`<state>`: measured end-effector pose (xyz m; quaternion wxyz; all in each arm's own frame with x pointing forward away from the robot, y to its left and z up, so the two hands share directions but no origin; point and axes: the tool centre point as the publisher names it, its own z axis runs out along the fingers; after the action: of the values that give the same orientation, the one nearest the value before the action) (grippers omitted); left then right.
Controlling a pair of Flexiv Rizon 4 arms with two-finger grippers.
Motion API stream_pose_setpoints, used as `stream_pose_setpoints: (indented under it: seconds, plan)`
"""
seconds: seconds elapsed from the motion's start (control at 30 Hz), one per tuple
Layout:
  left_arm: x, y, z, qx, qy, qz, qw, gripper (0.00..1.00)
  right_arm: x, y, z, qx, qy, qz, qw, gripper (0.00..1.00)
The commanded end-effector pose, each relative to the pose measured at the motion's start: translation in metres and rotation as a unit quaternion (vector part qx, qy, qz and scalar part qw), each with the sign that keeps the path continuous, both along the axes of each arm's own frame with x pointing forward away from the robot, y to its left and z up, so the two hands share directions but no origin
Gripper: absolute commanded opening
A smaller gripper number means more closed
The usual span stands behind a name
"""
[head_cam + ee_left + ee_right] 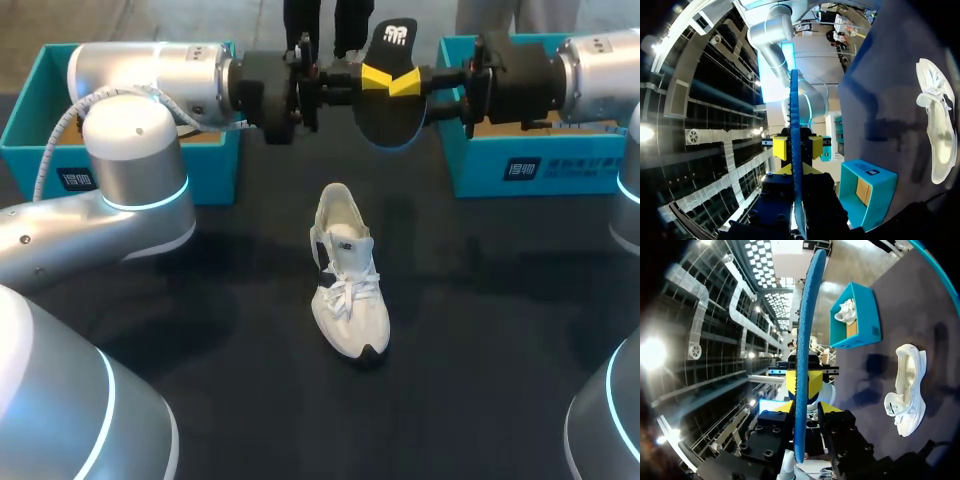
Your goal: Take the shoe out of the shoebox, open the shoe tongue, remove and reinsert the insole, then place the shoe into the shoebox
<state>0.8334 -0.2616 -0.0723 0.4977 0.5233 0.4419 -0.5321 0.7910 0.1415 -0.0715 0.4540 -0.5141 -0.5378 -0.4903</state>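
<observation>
Counter: the dark counter (200, 400) carries the shoe and both boxes.

Shoe: the white lace-up shoe with dark side panels (347, 275) (937, 125) (907, 390) stands on its sole on the counter, outside both boxes. Its toe points toward the robot and its heel toward the hands. It sits lower than both hands and nearer than them, roughly midway between the two. Neither hand touches it.

Left hand: the left hand (372, 76) (796, 171) is up in the air over the far part of the counter. Its yellow-tipped fingers are closed on one long edge of the insole, one on each face.

Insole: the thin black foam insole with a blue rim and a white mark (392, 115) (794, 100) (802, 315) is held between the two hands, clear of the counter and roughly level. The end with the mark is farther away. Each wrist view sees it edge-on, running out ahead between that hand's fingers.

Right hand: the right hand (408, 84) (802, 409) faces the left hand, their tips close together. It is clamped on the opposite long edge of the insole.

Left box: the open teal cardboard shoebox (30, 140) (867, 315) sits on the counter beyond the left hand, on that arm's side. The right wrist view shows a second white shoe (844, 311) lying in it.

Right box: a matching teal shoebox (480, 170) (867, 187) sits beside the right hand, on that arm's side. It has a brown lining.
</observation>
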Motion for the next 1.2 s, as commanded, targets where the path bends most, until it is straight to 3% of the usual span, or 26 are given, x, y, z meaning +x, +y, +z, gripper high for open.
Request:
stream_pose_setpoints:
  seconds: [0.03,0.23,0.3,0.6,0.67,0.73,1.0,1.03,1.07,1.2]
  plan:
    - [0.0,-0.001,-0.001,-0.001,-0.001,0.003,1.0,0.0,0.0,0.0,0.0,-0.001,0.0,0.0,1.0,0.28]
    - [0.0,0.0,0.0,-0.002,-0.002,0.003,1.0,0.0,0.002,-0.001,0.0,-0.001,0.001,0.0,1.0,0.25]
    - [-0.001,0.0,0.001,-0.003,-0.003,0.004,1.0,0.0,0.002,-0.001,0.0,-0.001,0.0,0.001,1.0,0.2]
    - [0.001,0.004,-0.001,-0.002,-0.002,0.006,1.0,0.0,0.004,0.0,0.0,-0.002,0.001,0.001,1.0,0.17]
    - [0.001,0.004,-0.002,-0.001,-0.001,0.006,1.0,0.0,0.004,0.0,0.0,-0.002,0.002,0.001,1.0,0.13]
    - [0.001,0.004,-0.002,-0.001,-0.001,0.006,1.0,0.0,0.005,0.0,-0.001,-0.001,0.003,0.001,1.0,0.0]
    - [0.001,0.004,-0.003,-0.001,0.002,0.002,1.0,0.0,0.007,0.002,-0.001,0.0,0.002,0.002,1.0,0.0]
    - [0.001,0.004,-0.004,0.0,0.003,0.002,1.0,0.33,0.007,0.002,-0.001,0.001,0.001,0.001,1.0,0.0]
    - [0.002,0.005,-0.005,0.004,0.004,0.0,1.0,1.0,0.007,0.002,-0.001,0.001,0.001,0.0,1.0,0.0]
    - [0.005,0.012,-0.006,0.007,0.003,0.002,1.0,1.0,0.006,0.001,-0.001,0.001,0.0,-0.002,1.0,0.0]
